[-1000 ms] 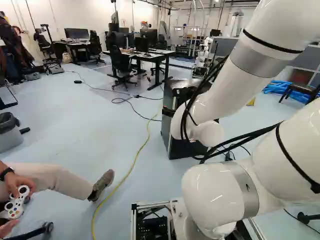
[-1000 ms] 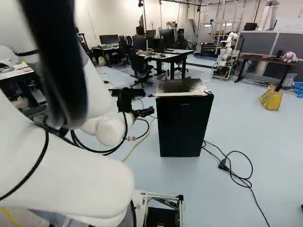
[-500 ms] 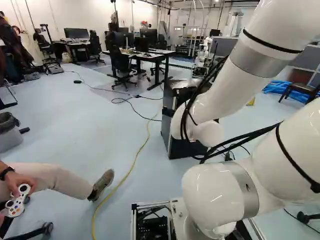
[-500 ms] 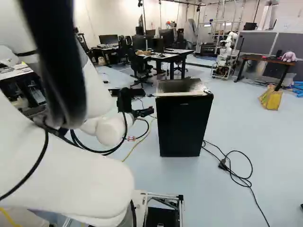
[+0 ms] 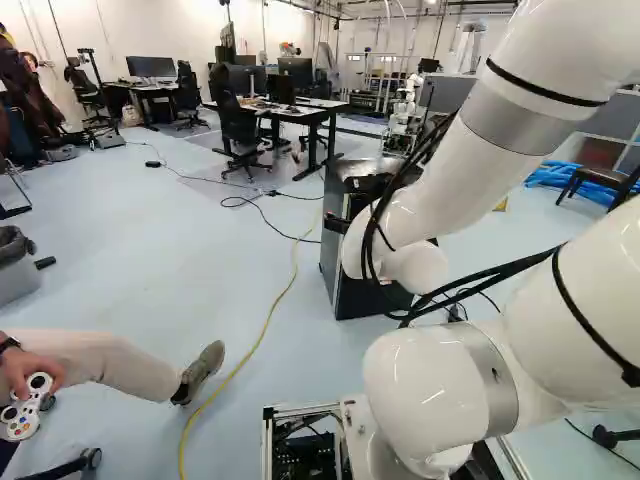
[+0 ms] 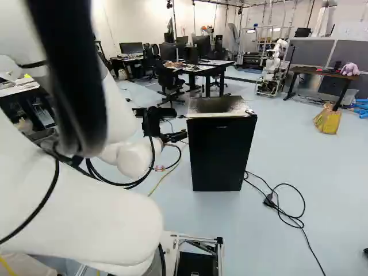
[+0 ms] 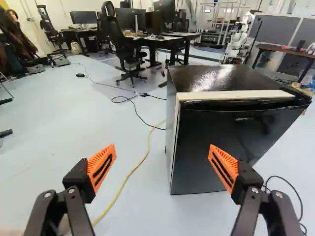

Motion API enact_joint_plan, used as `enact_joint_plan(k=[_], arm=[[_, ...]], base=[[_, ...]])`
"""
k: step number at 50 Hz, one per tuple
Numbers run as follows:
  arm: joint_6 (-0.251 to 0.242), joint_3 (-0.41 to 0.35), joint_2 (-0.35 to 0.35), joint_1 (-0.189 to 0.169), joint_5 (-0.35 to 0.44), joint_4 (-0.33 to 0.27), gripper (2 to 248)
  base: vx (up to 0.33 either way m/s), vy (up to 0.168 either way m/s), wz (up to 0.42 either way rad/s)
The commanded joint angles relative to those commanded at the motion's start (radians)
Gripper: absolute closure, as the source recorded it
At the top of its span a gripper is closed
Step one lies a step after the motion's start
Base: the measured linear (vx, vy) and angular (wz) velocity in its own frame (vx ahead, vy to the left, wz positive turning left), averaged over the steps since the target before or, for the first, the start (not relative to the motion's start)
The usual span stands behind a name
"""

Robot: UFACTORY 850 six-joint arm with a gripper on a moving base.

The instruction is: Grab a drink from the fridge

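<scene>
well, wide floor [image 7: 59, 118] (yellow cable [image 7: 129, 174] included) beside fridge edge [image 7: 175, 142]

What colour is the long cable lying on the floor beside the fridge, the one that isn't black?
Yellow; it shows best in the wrist view.

The fridge [image 6: 221, 155] stands on the floor [image 6: 322, 172], a desk [image 6: 196, 69] behind it.

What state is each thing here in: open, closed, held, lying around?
Fridge: upright, door closed
Gripper: open, empty
Yellow cable: lying on floor, curved
Black cord: on floor, loosely looped
Game controller: held by a person
Bin: upright, no lid
</scene>
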State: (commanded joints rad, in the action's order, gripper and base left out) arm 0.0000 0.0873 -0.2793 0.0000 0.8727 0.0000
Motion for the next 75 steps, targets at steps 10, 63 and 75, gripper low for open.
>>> enact_joint_plan(k=[10, 63, 75], arm=[[0.000, 0.000, 0.000, 0.000, 0.000, 0.000, 3], [0.000, 0.001, 0.002, 0.000, 0.000, 0.000, 3], [0.000, 0.008, 0.010, 0.003, 0.000, 0.014, 3]], base=[[0.042, -0.057, 0.003], [0.014, -0.005, 0.007], [0.000, 0.000, 0.000]])
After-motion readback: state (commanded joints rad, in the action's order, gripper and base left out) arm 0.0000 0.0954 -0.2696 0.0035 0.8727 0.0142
